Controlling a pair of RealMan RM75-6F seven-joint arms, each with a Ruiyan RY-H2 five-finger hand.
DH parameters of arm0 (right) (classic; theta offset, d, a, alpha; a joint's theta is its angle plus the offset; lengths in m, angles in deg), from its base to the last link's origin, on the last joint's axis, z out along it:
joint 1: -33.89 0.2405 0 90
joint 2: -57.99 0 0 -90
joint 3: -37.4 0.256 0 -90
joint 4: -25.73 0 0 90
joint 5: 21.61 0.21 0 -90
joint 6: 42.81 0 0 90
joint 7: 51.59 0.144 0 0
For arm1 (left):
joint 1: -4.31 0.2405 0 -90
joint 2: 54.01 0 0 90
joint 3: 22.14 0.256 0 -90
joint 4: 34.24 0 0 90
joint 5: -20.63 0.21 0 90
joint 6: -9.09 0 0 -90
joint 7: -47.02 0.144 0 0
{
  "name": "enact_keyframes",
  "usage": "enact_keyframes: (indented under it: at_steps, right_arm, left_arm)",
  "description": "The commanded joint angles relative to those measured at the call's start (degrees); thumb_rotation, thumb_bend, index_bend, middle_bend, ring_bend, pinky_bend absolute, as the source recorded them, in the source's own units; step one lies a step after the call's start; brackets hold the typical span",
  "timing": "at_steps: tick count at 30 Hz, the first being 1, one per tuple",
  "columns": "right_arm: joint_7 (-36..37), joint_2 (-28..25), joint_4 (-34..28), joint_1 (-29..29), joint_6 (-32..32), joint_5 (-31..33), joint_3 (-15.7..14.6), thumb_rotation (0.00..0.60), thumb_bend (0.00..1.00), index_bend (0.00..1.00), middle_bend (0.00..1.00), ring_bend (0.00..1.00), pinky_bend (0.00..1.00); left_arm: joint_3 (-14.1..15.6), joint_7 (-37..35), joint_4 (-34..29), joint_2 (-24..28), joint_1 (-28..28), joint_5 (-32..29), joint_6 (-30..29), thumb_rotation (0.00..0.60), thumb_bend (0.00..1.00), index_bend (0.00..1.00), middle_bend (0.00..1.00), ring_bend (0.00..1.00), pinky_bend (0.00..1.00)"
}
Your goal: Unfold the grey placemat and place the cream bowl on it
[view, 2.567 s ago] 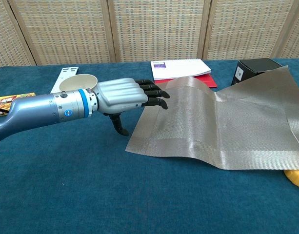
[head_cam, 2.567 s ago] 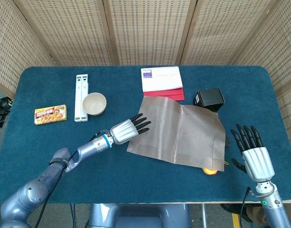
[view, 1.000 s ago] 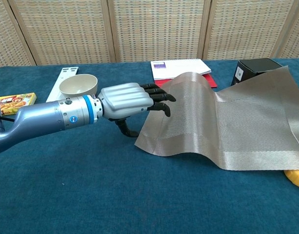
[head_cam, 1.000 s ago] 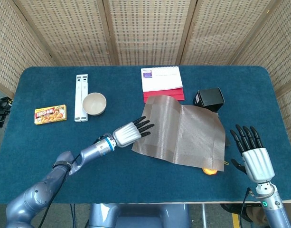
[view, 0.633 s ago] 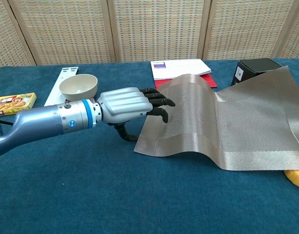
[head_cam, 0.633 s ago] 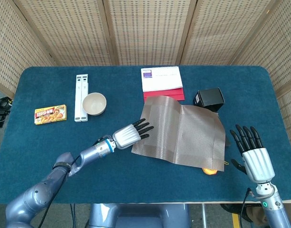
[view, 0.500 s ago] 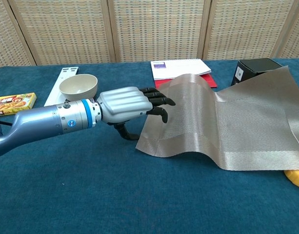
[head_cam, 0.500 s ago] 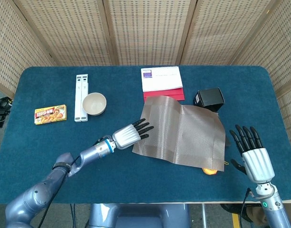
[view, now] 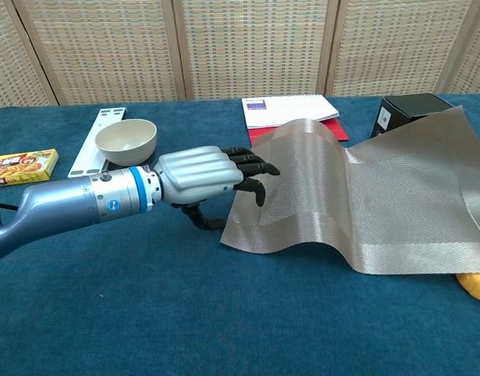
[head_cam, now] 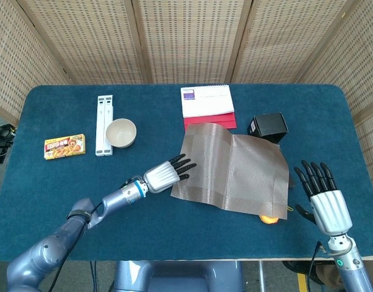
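**Left robot hand at the placemat's near-left edge**

At the left edge of the grey placemat (head_cam: 232,172), the left robot hand (head_cam: 164,174) lies palm down with its fingers (view: 251,166) stretched out and slightly apart, their dark tips resting on the mat's raised left portion; the thumb curls beneath, just beside the mat's corner, and whether it pinches the fabric cannot be told. The placemat is spread open on the blue desk (head_cam: 64,194) but not flat: its left part humps up in a soft ridge, and its far right corner leans against the black box (head_cam: 269,126).

Left of the placemat and behind the left robot hand, the cream bowl (head_cam: 120,132) stands upright on the desk, apart from the mat and touching the white strip (head_cam: 103,124) on its left. Further left of the placemat lies the yellow food packet (head_cam: 64,146). Behind the placemat, a white notepad (head_cam: 206,100) rests on a red cover, the mat's far edge overlapping it. Under the placemat's near right edge a small orange object (head_cam: 269,219) peeks out.

Right of the placemat, well apart from it, the right robot hand (head_cam: 322,196) is raised with fingers straight and spread, holding nothing.
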Motion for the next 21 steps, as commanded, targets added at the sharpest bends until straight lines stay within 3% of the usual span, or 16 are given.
enact_keyframes:
  at_steps: [1, 21]
  right_arm:
    - [-0.05, -0.01, -0.05, -0.03, 0.05, -0.07, 0.00, 0.600, 0.00, 0.00, 0.00, 0.00, 0.00]
    - [0.16, -0.10, -0.19, -0.10, 0.16, -0.44, 0.03, 0.600, 0.00, 0.00, 0.00, 0.00, 0.00]
  left_arm:
    - [0.34, -0.26, 0.38, -0.15, 0.38, 0.17, -0.05, 0.600, 0.37, 0.29, 0.00, 0.00, 0.00]
    - [0.94, -0.85, 1.73, -1.43, 0.89, 0.54, -0.62, 0.600, 0.44, 0.32, 0.00, 0.00, 0.00]
